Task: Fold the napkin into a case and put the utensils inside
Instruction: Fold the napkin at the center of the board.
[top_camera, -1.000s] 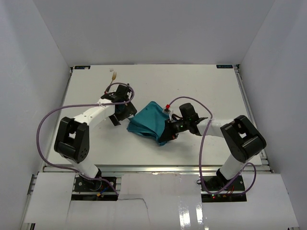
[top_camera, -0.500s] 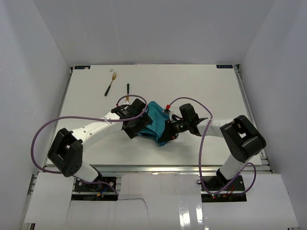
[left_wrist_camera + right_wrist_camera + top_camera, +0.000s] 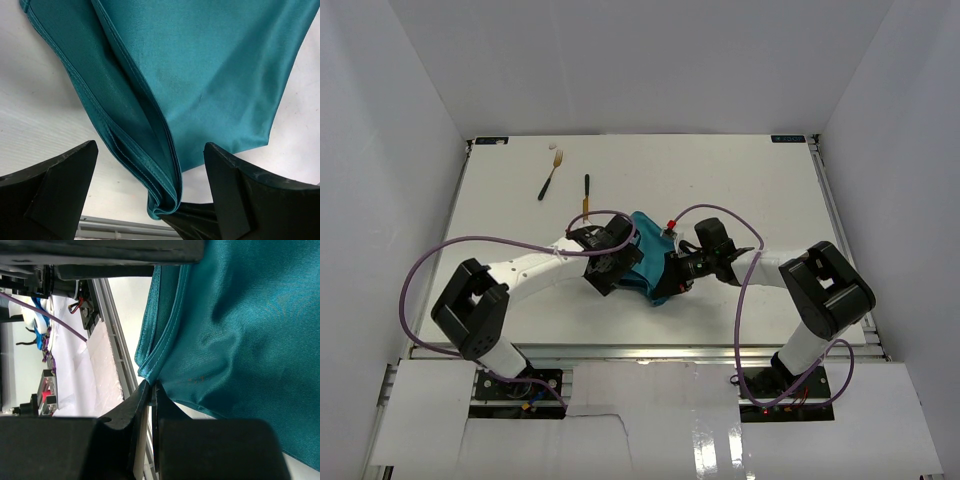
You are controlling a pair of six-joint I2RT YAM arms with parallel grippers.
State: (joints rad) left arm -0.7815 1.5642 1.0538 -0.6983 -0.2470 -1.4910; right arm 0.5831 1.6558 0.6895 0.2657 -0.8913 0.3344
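Note:
The teal napkin [image 3: 647, 248] lies bunched and folded at the table's middle, between the two arms. My right gripper [image 3: 671, 279] is shut on its near corner; the right wrist view shows the hemmed cloth [image 3: 235, 325] pinched at my gripper [image 3: 152, 385]. My left gripper [image 3: 611, 272] stands open at the napkin's left side. In the left wrist view, the layered folded edge [image 3: 150, 150] hangs between the wide-apart fingers [image 3: 235, 185], touching neither. The fork [image 3: 551, 175] and the knife [image 3: 586, 192] lie side by side at the far left, apart from both grippers.
A small white bit [image 3: 552, 147] lies beyond the fork near the back edge. Purple cables [image 3: 470, 245] loop off both arms. The table's metal front rail [image 3: 112, 330] runs close under the right gripper. White walls enclose the table on three sides.
My left arm has swung from the utensils at the far left over to the napkin's left edge, uncovering the knife. The right gripper has kept its hold on the napkin without moving.

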